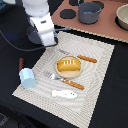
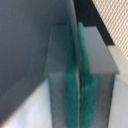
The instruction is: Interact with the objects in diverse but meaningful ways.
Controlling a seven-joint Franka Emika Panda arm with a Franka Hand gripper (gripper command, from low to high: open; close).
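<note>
Showing no readable writing: carton (image 1: 27,77) plain (blurred); gripper (image 2: 77,85) pads (image 2: 71,95) pressed together, nothing between.

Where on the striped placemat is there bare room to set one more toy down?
The striped placemat is bare along the exterior view's right edge, beyond the golden scored bread loaf on its plate, and at the far corner below the grey saucepan. The middle is crowded: loaf, cutlery, white speckled piece, pale blue carton.
</note>
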